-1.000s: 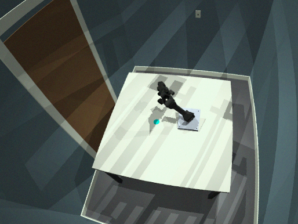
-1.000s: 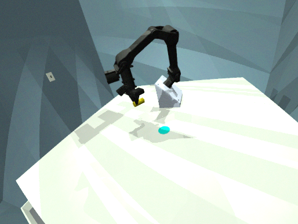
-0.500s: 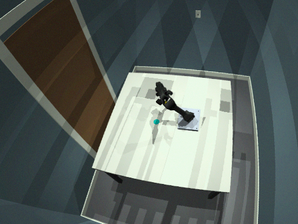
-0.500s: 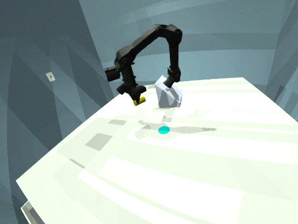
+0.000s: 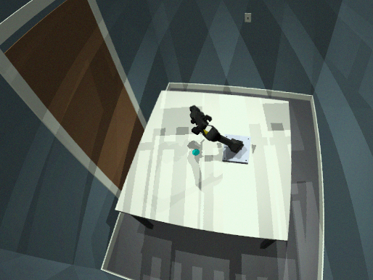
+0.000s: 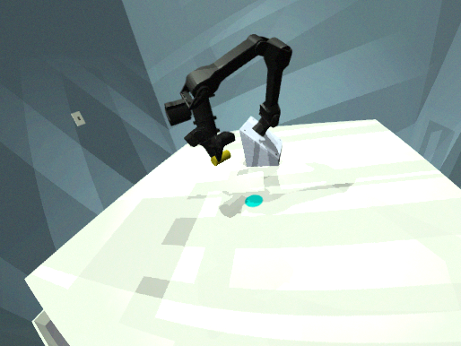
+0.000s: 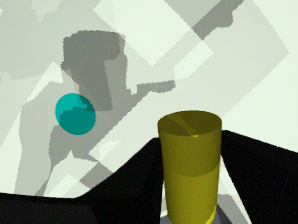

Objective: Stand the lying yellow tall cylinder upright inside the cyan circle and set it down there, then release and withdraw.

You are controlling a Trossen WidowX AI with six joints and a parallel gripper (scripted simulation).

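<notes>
The yellow tall cylinder [image 5: 206,132] [image 6: 223,156] [image 7: 192,160] is held in the air above the table. In the exterior view it lies nearly level, with its long side across the fingers. My gripper [image 6: 218,159] [image 7: 189,141] is shut on it, one dark finger on each side in the wrist view. The cyan circle [image 5: 196,152] [image 6: 254,201] [image 7: 75,114] lies flat on the table with nothing standing on it. It is left of the cylinder in the wrist view, and the held cylinder is off to one side of it, not over it.
The white table [image 5: 218,203] [image 6: 314,309] carries the arm's pale wedge-shaped base [image 5: 242,156] [image 6: 260,154], which stands near the cylinder. Shadows of the arm fall around the cyan circle. A brown door panel [image 5: 72,72] stands beyond the table's left edge in the top view.
</notes>
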